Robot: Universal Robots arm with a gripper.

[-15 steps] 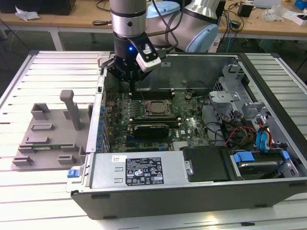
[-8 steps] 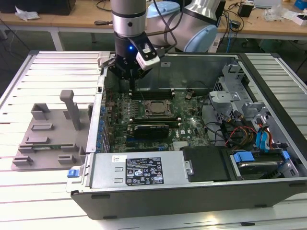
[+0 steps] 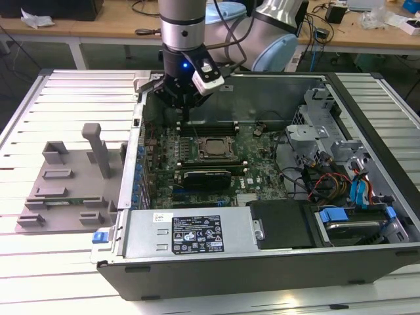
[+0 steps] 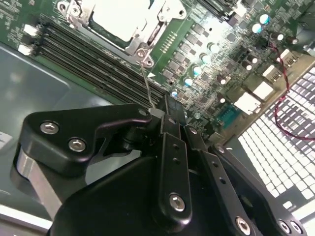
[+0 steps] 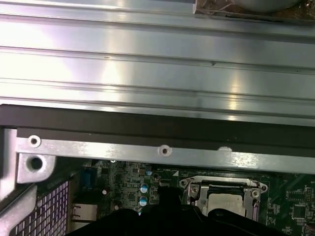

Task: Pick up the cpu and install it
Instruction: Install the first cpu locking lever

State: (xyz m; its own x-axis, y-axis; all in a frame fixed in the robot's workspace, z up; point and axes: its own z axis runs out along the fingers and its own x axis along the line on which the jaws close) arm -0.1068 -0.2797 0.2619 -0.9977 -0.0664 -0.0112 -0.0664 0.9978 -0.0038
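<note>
While the claw [image 4: 165, 110], fingers pressed together on the thin wire socket lever [image 4: 146, 83], hovers beside the memory slots [image 4: 93, 56], the cpu [image 4: 118, 17] beyond already sits in its socket, so a slipping lever could spring back and jar it.

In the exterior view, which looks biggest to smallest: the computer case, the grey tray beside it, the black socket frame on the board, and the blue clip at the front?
1. Computer case
2. Grey tray
3. Socket frame
4. Blue clip

The case lies wide open and is plainly largest. The clip sits nearer the camera, yet looks smallest.
</note>
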